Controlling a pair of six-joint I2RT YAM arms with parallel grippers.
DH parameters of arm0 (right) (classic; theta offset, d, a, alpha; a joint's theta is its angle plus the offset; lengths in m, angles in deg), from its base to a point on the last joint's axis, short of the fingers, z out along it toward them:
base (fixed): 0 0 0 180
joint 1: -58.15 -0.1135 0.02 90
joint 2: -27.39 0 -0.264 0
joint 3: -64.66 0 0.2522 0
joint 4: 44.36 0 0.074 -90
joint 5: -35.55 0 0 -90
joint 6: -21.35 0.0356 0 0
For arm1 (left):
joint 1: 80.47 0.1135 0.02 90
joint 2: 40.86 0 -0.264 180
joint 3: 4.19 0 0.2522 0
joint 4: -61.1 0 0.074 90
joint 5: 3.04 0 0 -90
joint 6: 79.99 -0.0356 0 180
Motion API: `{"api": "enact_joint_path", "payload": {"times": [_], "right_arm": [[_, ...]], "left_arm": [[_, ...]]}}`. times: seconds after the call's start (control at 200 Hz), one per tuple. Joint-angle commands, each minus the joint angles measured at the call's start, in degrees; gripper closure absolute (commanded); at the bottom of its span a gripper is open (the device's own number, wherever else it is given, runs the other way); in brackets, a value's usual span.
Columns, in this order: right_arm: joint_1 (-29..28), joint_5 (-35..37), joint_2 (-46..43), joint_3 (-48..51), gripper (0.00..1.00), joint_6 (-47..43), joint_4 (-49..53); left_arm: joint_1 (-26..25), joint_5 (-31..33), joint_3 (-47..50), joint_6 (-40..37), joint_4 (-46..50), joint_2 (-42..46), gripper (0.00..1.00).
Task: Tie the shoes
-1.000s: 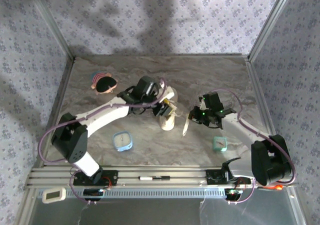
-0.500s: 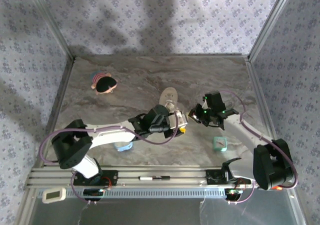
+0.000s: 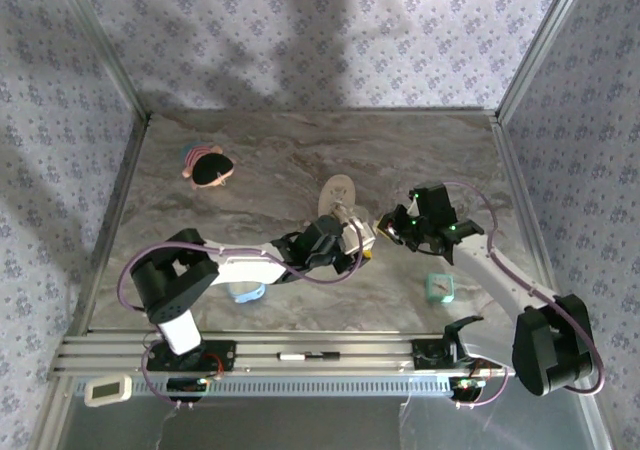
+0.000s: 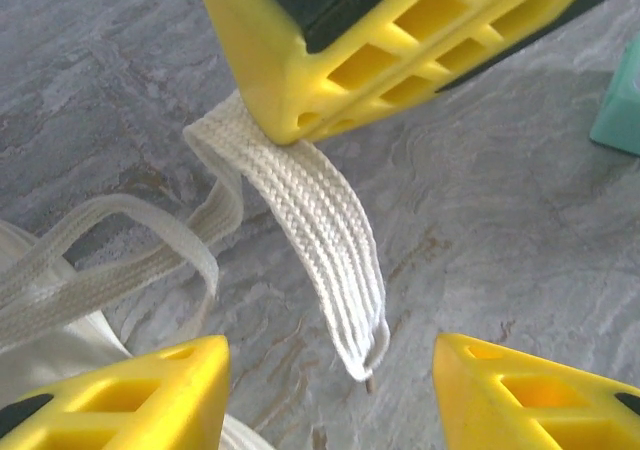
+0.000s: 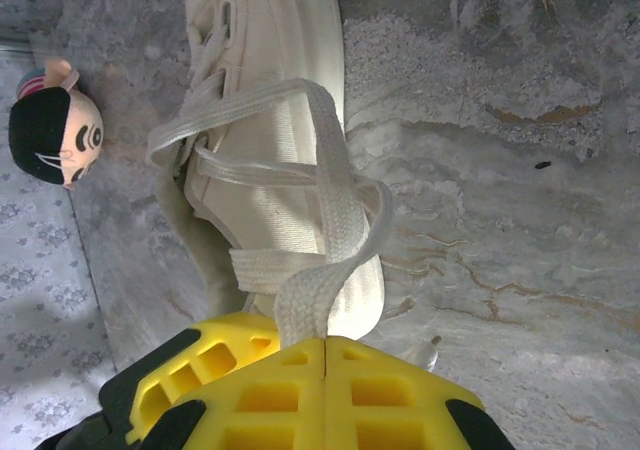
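At table [image 3: 250, 160] centre, the cream shoe [image 3: 338, 192] lies long axis near-to-far; right gripper [image 5: 325, 348] clamps its lace [image 5: 340, 210]; left gripper [image 4: 330, 395] jaws spread.

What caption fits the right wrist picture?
The right tool pinches a flat lace of the cream shoe, doll head nearby.

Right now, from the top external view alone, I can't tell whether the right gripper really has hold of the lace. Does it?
Observer: Yes. In the right wrist view the right gripper is shut on the lace, which runs from the shoe into its closed jaws.
Operator: And the left gripper?
Observer: Open. The left wrist view shows the left gripper with its jaws apart. The lace end hangs down between them and touches neither.
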Motion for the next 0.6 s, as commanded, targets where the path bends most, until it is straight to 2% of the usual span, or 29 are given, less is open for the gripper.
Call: {"api": "enact_joint_path", "payload": {"times": [0.0, 0.115, 0.19, 0.23, 0.285, 0.32, 0.365, 0.39, 0.465, 0.565, 0.595], "right_arm": [[-0.3, -1.0, -1.7, -0.5, 1.00, 1.9, 1.9], [-0.5, -1.3, -2.6, 0.2, 1.00, 3.1, 1.3], [-0.5, -1.3, -3.3, 0.3, 1.00, 3.5, 1.0], [-0.5, -1.2, -3.5, 0.3, 1.00, 3.6, 1.0], [-0.3, -1.1, -3.5, 0.3, 1.00, 3.5, 0.9], [-0.2, -1.0, -3.5, 0.2, 1.00, 3.4, 0.9], [-0.2, -0.9, -3.5, 0.2, 1.00, 3.0, 0.9], [-0.2, -0.8, -3.5, 0.3, 1.00, 2.7, 1.0], [-0.1, -0.5, -3.5, 0.4, 0.89, 1.2, 1.8], [0.5, -0.7, -3.5, -0.1, 0.64, -2.6, 4.2], [0.9, -0.8, -3.5, -0.6, 0.59, -4.1, 5.6]], "left_arm": [[0.0, 0.1, -1.2, 2.3, -4.6, -3.1, 0.43], [0.0, 1.2, -2.4, 2.5, -5.6, -5.2, 0.43], [0.1, 2.2, -1.8, 2.5, -6.5, -5.3, 0.49], [0.1, 2.8, -1.1, 2.3, -6.8, -4.6, 0.57], [0.2, 3.6, 0.3, 1.6, -6.6, -2.3, 0.80], [0.3, 3.7, 1.1, 0.8, -6.0, -0.5, 0.90], [0.7, 3.7, 1.8, -0.7, -4.0, 2.1, 0.99], [1.0, 3.3, 2.0, -1.6, -2.6, 3.4, 1.00], [2.7, -0.2, 1.8, -4.2, 2.8, 6.6, 1.00], [6.1, -6.3, 1.2, -7.2, 8.3, 9.0, 1.00], [7.0, -7.9, 1.6, -9.1, 8.4, 9.5, 1.00]]}}
